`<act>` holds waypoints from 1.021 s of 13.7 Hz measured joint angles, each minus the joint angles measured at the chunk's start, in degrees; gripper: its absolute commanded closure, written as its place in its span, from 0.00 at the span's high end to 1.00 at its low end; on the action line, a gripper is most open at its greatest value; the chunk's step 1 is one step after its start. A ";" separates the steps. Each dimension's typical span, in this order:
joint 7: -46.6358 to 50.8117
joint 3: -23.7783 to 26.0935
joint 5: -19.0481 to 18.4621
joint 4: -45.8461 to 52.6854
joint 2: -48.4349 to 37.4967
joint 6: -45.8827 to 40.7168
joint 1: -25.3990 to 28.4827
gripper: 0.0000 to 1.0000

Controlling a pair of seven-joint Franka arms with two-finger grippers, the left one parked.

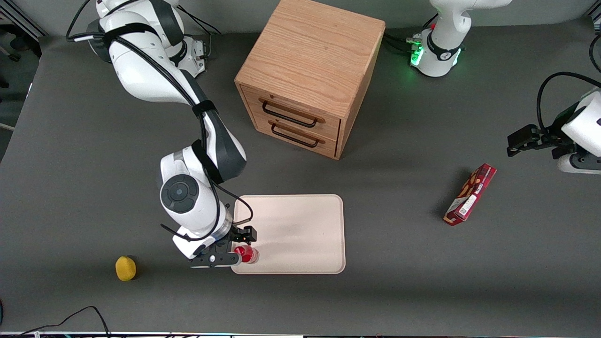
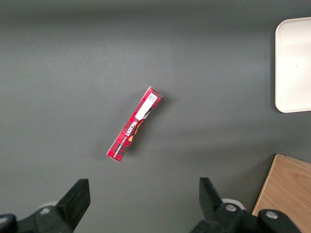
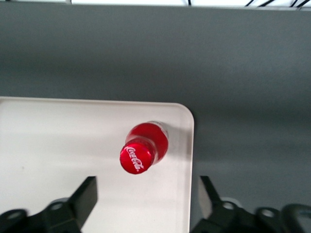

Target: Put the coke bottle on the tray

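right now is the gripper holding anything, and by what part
Nothing is held. The gripper is open above the tray's corner, its fingers apart and clear of the coke bottle, which stands upright on the tray.

From the front I see only part of the coke bottle (image 1: 247, 254); the pincer (image 1: 237, 250) covers its side toward the working arm. In the right wrist view the picture's edge cuts the tray (image 3: 58, 145) and the finger bases.

Overhead front camera; two downward wrist cameras
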 measured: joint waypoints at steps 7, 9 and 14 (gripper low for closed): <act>-2.10 0.00 0.01 -14.33 -20.64 -13.01 -5.99 1.00; -3.82 0.12 0.00 -26.12 -31.27 -12.79 -7.51 1.00; -11.41 0.27 -0.03 -50.63 -55.05 -11.46 -15.09 1.00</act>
